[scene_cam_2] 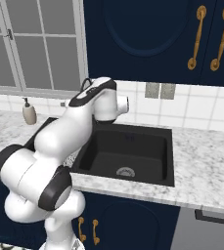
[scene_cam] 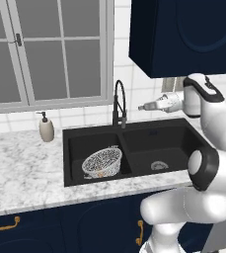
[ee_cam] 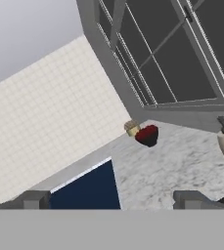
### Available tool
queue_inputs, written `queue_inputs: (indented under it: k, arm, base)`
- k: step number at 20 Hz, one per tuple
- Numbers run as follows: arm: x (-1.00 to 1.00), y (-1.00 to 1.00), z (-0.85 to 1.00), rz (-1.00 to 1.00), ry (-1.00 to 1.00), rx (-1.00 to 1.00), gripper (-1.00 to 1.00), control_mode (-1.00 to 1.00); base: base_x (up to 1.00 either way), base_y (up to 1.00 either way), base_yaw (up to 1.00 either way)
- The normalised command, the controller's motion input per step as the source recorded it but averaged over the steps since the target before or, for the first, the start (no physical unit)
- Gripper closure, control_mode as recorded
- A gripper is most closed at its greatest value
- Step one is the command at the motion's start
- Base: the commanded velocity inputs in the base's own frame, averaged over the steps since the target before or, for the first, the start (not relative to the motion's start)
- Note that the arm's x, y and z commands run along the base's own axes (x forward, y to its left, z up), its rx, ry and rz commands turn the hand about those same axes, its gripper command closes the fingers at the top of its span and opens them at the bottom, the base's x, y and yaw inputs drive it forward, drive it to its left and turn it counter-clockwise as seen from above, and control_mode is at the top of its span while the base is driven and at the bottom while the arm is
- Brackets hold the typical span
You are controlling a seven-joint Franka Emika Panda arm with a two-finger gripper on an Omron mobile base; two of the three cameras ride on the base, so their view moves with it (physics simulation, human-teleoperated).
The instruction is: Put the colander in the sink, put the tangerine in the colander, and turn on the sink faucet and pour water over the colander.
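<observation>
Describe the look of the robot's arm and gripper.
The arm is glossy white, built of rounded, bulbous segments with dark bands at the joints. The gripper is a light grey-white hand; its two finger tips are small, squarish and dark grey.

grey window point(scene_cam: 45, 49), navy cabinets point(scene_cam_2: 147, 39)

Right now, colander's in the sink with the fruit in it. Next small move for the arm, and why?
Probably swing the gripper left toward the sink faucet. The colander sits in the left basin of the sink with the tangerine inside, no water runs, and the open, empty jaws hang just right of the faucet.
</observation>
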Motion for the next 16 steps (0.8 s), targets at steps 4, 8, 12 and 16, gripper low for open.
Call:
queue_inputs:
  k: [4,8,12,16]
  arm:
    - [0.37,0.00,0.00,0.00,0.00,0.00,-1.00,-1.00]
    - [0.48,-0.01,0.00,0.00,0.00,0.00,-1.00,-1.00]
    - [0.25,-0.24,-0.07,0.00,0.00,0.00,-1.00,-1.00]
    - [0.25,-0.16,-0.14,0.00,0.00,0.00,-1.00,-1.00]
  base:
    - [0.00,0.00,0.00]
    - [0.00,0.00,0.00]
    - [0.00,0.00,0.00]
    - [0.00,0.00,0.00]
